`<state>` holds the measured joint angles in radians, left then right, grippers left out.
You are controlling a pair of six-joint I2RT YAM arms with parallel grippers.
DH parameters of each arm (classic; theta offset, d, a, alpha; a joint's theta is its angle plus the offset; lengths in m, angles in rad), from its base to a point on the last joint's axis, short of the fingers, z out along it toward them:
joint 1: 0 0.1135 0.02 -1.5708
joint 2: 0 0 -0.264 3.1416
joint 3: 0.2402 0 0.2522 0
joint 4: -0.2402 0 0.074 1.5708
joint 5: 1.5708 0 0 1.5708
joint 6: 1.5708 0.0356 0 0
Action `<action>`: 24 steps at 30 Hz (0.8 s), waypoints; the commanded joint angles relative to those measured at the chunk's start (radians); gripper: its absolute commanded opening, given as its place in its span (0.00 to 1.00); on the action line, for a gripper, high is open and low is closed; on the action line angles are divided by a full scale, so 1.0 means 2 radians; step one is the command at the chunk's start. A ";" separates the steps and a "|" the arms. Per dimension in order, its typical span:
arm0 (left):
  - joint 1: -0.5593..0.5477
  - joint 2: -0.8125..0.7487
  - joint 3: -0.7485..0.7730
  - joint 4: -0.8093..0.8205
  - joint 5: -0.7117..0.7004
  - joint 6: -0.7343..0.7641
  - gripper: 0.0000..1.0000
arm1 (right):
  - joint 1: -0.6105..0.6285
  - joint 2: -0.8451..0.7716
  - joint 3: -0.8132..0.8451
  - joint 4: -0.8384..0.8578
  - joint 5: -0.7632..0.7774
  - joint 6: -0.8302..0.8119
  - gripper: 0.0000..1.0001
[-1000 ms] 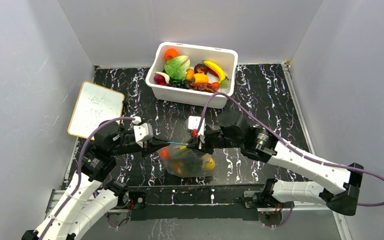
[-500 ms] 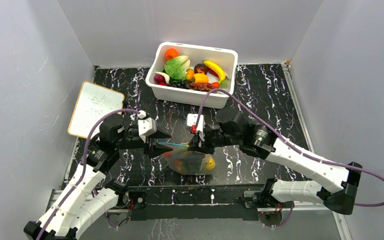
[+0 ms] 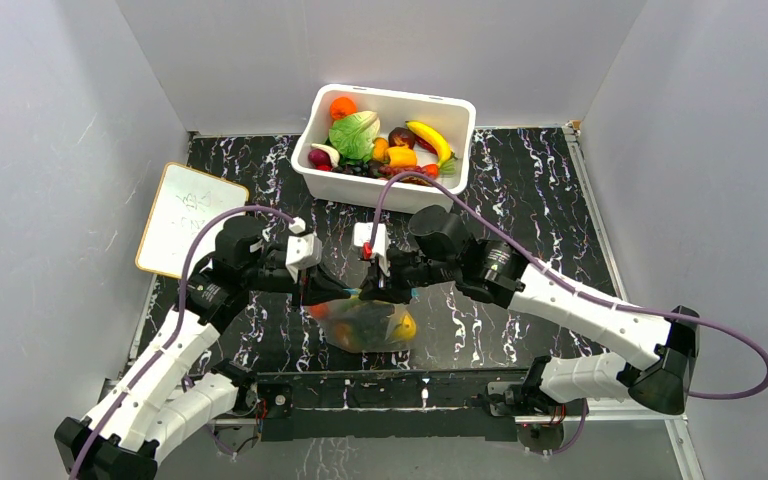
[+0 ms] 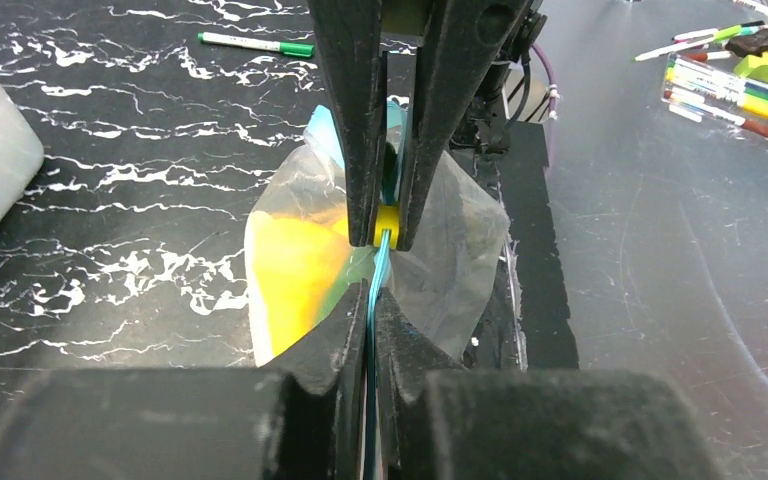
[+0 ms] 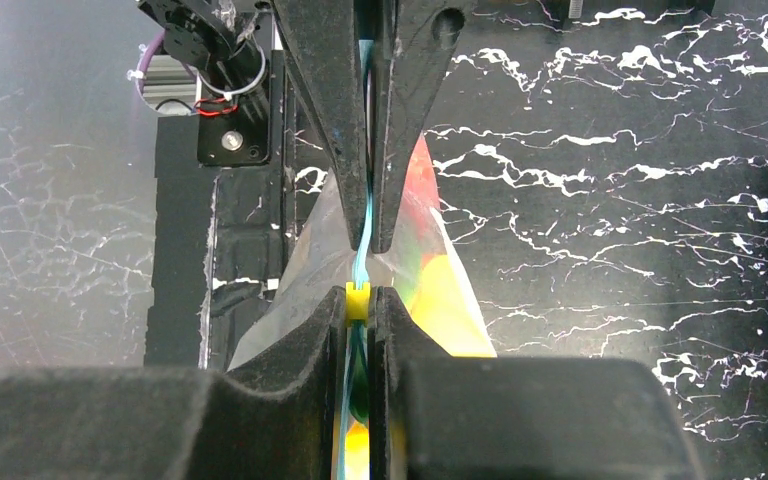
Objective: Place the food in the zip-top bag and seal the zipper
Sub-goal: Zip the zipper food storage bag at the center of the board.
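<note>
The zip-top bag hangs between my two grippers above the table, with food inside: a yellow fruit, red and green pieces. My left gripper is shut on the teal zipper strip at the bag's left end. My right gripper is shut on the yellow slider of the zipper, close to the left gripper. In the left wrist view my fingers pinch the strip, with the right gripper's jaws just beyond. The strip between the grippers looks pressed flat.
A white tub at the back holds more toy food: banana, cabbage, orange, grapes. A small whiteboard lies at the left. A green marker lies on the black marble table; pens lie off the table.
My right gripper has moved left toward the left gripper. The left gripper has moved slightly right. The bag has shifted left with the right gripper.
</note>
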<state>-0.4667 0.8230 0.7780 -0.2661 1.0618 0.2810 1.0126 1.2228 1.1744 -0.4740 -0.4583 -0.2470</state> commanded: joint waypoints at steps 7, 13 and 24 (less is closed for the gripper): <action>0.002 -0.032 0.007 -0.077 -0.116 0.073 0.00 | -0.002 -0.033 0.069 -0.063 0.067 0.002 0.00; 0.002 -0.055 -0.009 -0.073 -0.160 0.057 0.00 | -0.003 -0.097 0.030 -0.095 0.110 0.027 0.00; 0.002 -0.040 0.029 -0.108 -0.182 0.073 0.00 | -0.004 -0.144 0.024 -0.162 0.156 0.047 0.00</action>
<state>-0.4881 0.7399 0.7990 -0.3588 0.8371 0.3912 1.0210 1.0382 1.1797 -0.6514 -0.2432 -0.1654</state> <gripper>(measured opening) 0.013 0.076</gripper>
